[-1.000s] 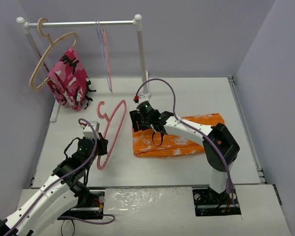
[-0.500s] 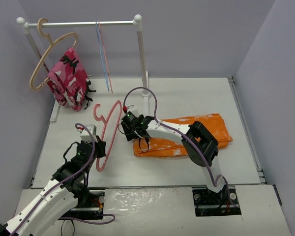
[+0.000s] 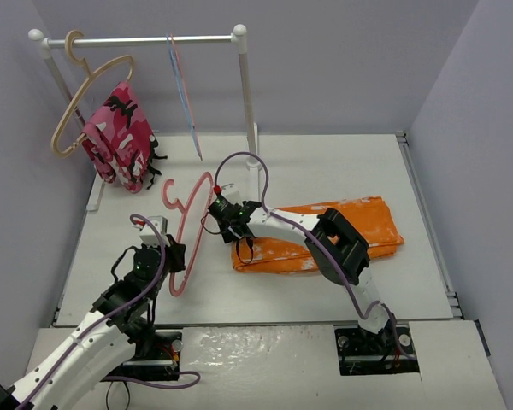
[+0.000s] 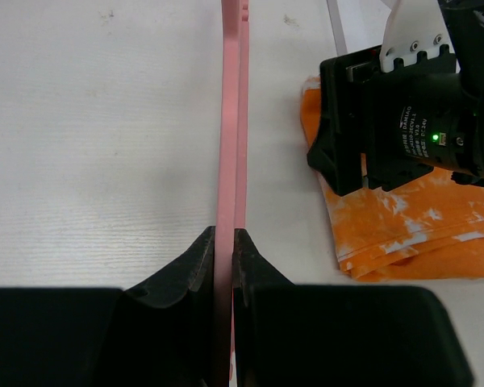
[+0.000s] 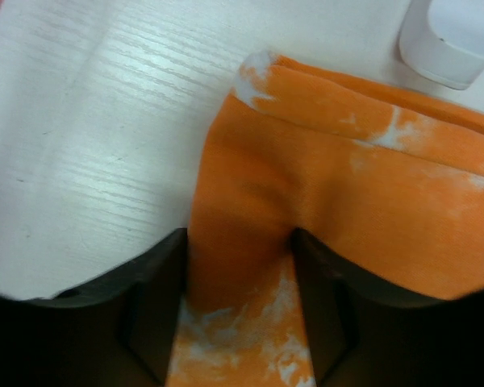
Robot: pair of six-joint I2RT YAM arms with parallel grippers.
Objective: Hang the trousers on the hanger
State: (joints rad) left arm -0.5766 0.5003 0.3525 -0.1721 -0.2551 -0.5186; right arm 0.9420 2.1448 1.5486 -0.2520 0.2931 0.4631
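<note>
Hanger pinched at lower left, trousers straddled at centre

In the left wrist view the fingers of the left gripper point(image 4: 223, 238) are pressed together on a straight arm of the hanger point(image 4: 232, 121), which runs up the frame from between them. Right of it, the trousers point(image 3: 359, 224) are laid folded on the table point(image 3: 325, 162). In the right wrist view the fingers of the right gripper point(image 5: 238, 238) are spread either side of their left end, cloth filling the gap; whether it is pinched cannot be told
</note>
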